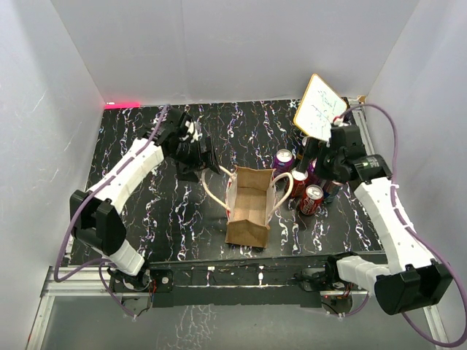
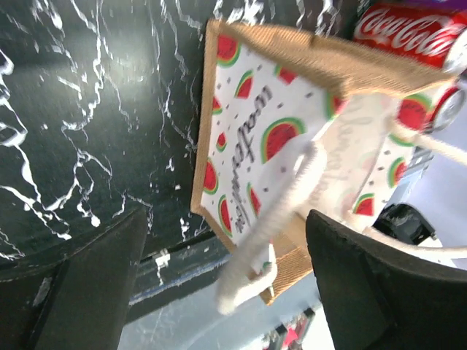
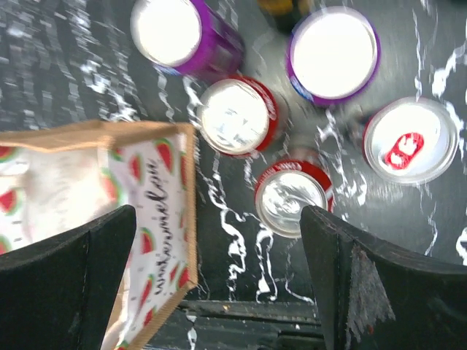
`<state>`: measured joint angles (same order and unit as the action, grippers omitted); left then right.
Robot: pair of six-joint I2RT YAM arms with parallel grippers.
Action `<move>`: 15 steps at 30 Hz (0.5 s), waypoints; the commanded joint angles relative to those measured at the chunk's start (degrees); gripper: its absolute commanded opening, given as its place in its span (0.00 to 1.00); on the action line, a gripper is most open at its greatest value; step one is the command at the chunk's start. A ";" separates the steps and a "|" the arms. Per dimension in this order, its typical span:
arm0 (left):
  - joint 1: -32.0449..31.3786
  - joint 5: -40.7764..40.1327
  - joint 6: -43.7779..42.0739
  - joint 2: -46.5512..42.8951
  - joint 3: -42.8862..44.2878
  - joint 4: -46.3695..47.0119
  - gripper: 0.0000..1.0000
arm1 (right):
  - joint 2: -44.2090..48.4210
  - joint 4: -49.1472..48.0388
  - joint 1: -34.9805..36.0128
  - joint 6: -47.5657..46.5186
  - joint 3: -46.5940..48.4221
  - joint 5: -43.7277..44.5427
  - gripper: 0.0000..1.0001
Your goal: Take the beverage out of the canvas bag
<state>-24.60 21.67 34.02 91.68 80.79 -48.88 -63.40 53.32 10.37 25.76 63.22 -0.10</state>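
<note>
The canvas bag (image 1: 246, 211) stands open at the table's middle, tan inside with a watermelon print on its outer sides. No can shows inside it. Several beverage cans stand just right of it: a purple one (image 1: 283, 158) and two red ones (image 1: 299, 181) (image 1: 312, 199). My left gripper (image 1: 211, 169) is open at the bag's far left corner, and the cream handle (image 2: 281, 211) hangs loose between its fingers (image 2: 226, 292). My right gripper (image 1: 319, 171) is open and empty above the cans. A red can (image 3: 292, 200) lies below, between its fingers (image 3: 219, 284).
More cans show in the right wrist view: two purple (image 3: 179, 33) (image 3: 333, 52), one red (image 3: 235, 115), one with a red tab (image 3: 410, 138). A white card (image 1: 319, 107) stands at the back right. White walls enclose the table; a metal rail (image 1: 255, 273) runs along the front.
</note>
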 commanded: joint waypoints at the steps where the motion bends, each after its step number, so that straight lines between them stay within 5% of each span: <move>1: -0.27 -5.23 -3.00 -5.19 9.56 -4.13 0.90 | -0.52 2.89 -0.21 -7.07 13.03 -5.51 0.99; 9: -0.23 -12.54 -4.79 -11.18 22.70 -4.29 0.97 | -2.83 6.67 0.17 -14.31 37.25 -19.69 0.99; 15: -0.27 -22.91 -4.96 -21.64 24.37 1.14 0.97 | -1.01 5.57 0.12 -12.48 48.33 -25.83 0.99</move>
<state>-24.60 7.35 30.13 77.91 103.55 -50.37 -66.67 59.99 10.39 13.76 105.47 -19.57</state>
